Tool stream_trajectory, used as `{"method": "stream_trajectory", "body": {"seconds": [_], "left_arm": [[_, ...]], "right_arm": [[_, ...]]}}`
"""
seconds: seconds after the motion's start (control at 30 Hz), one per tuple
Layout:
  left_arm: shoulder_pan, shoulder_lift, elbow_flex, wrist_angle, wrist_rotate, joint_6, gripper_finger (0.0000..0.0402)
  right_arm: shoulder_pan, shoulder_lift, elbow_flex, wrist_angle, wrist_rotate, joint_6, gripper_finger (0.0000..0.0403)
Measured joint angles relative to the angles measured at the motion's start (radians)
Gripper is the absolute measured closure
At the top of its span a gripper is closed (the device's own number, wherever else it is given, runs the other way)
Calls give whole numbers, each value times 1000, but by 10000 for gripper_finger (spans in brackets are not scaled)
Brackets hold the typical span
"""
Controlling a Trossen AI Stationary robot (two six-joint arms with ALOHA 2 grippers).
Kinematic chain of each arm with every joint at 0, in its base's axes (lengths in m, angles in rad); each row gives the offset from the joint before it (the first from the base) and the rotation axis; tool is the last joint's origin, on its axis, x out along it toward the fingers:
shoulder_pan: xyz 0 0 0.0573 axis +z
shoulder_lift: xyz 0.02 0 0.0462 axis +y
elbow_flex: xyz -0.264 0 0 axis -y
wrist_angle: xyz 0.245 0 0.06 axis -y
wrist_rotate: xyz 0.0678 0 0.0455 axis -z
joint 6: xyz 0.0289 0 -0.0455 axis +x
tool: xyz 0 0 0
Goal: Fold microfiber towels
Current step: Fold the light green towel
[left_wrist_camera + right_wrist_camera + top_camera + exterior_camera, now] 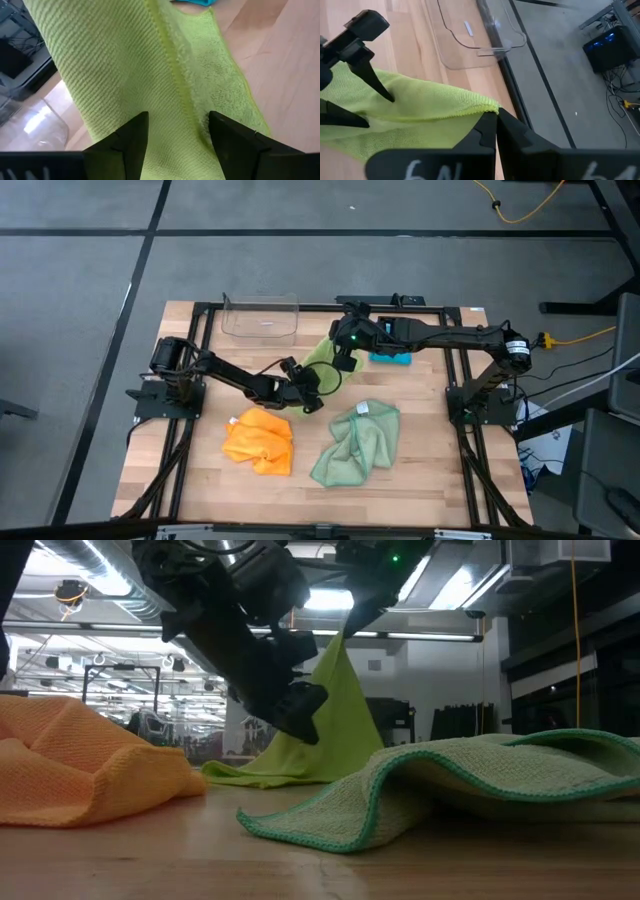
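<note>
Risk assessment. The right gripper (496,120) has its fingers pressed together on one corner of the lime green square microfiber towel (322,352), and that narrow pinch on the hem is all that keeps the cloth up. In my judgement a sideways tug could pull the corner free and drop the towel in a heap.

The left gripper (178,131) has its fingers partly open, one on either side of the hanging cloth partway down, pinching nothing. If they close where they stand they may gather a bunch of the middle panel instead of an edge or corner, and the fold would come out skewed. Both grippers sit near each other, so a collision is a further hazard.

Condition of the towel. It hangs from the right fingers as a draped sheet, its lower end trailing on the wooden surface (440,470). A vertical crease runs between the left fingers, and the weave is ribbed.

Other towels lie apart from both sets of fingers:
- crumpled orange cloth (259,440)
- crumpled pale sage green cloth (357,442)
- teal blue cloth (390,359), close behind the right arm
</note>
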Motion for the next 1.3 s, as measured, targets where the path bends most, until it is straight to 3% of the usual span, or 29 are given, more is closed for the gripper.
{"method": "stream_trajectory", "body": {"seconds": [0.13, 0.43, 0.63, 0.83, 1.0, 1.3], "left_arm": [[0, 0, 0, -21, 25, 0, 202], [26, 0, 0, -60, 292, -94, 202], [40, 0, 0, -67, 309, -106, 202], [42, 0, 0, -89, 414, -127, 202], [42, -9, 0, -101, 428, -131, 206], [42, -63, 0, -138, 451, -136, 239]], "right_arm": [[0, 0, 0, -15, 29, 0, 397], [0, 0, 0, -32, 57, 4, 397], [0, 0, 0, -32, 57, 3, 397], [0, 0, 0, -38, 57, 3, 397], [0, 0, 0, -76, 58, 4, 397], [0, 0, 0, -82, 60, 3, 397]]}}
